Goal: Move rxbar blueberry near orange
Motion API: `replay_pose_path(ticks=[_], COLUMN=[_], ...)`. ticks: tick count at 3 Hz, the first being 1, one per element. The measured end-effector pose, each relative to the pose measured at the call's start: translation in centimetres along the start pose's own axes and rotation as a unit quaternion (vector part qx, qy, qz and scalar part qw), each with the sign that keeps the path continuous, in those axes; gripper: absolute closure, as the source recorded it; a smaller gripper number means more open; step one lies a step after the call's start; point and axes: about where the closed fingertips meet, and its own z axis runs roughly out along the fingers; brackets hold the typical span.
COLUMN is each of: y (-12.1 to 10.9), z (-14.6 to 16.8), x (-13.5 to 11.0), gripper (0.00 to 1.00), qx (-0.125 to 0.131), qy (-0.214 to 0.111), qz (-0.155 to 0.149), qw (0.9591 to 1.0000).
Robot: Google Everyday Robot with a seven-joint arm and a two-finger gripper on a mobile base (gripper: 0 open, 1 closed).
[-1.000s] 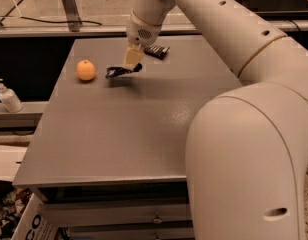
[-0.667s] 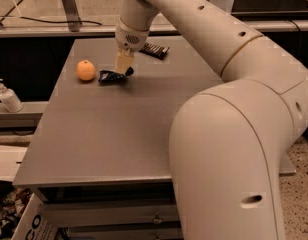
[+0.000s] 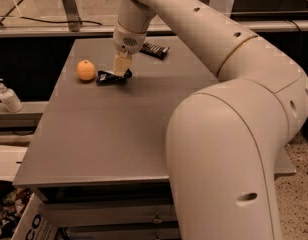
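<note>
The cream two-finger gripper is releasing one end of the flat dark-blue snack bar wrapper, just beside the small round orange fruit, down at the grey tabletop.

A: Entry one, hidden?
B: Gripper, at the 3 o'clock end of the rxbar blueberry. It covers that end of the wrapper; label too small to read.
A: Entry two?
B: Black bar, 2 o'clock of the gripper. Left end behind the arm.
A: Cut off?
B: Arm, by top and bottom edges. Box, 7 o'clock corner; print possibly "CO".
</note>
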Motion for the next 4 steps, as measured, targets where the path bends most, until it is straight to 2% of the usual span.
replay_pose_path(ticks=[3,4], y=[0.31,0.32], z=[0.92,1.01], x=[0.50,0.73], gripper=[0.12,0.00], qx=[-0.009,-0.010], qy=[0.010,0.011], qz=[0.006,0.008], qw=[0.9999,0.9999])
